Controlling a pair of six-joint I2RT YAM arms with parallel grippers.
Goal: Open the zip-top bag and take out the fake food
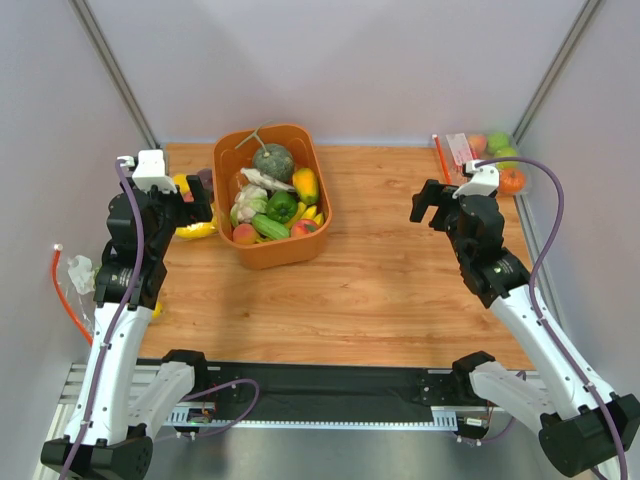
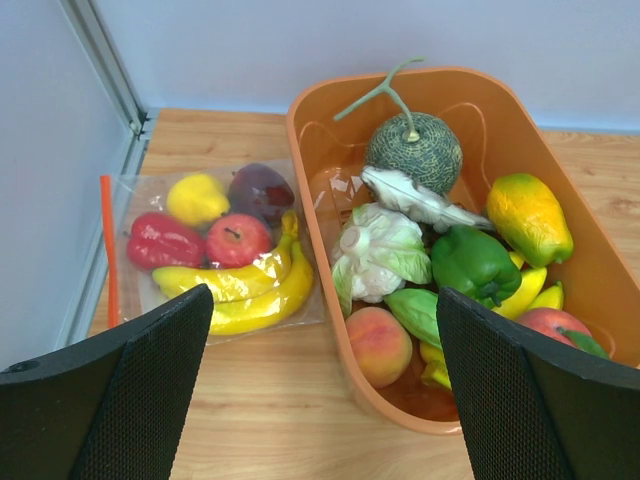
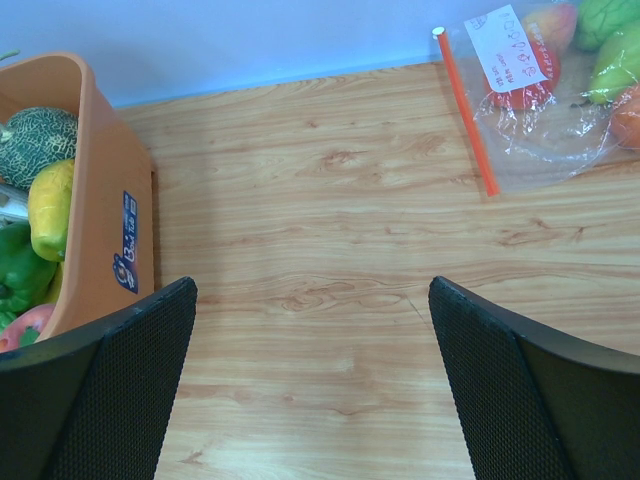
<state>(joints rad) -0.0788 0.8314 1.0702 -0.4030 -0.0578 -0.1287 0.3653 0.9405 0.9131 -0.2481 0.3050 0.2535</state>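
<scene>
Wooden table [image 1: 380, 280], zip-top bag [image 3: 545, 135] of fake food [image 3: 612, 62] far right (both arms' jaws open, empty).

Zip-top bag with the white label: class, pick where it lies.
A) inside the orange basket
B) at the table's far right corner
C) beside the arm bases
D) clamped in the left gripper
B: the top view shows the bag lying flat at the far right corner of the table, apart from the basket.
</scene>
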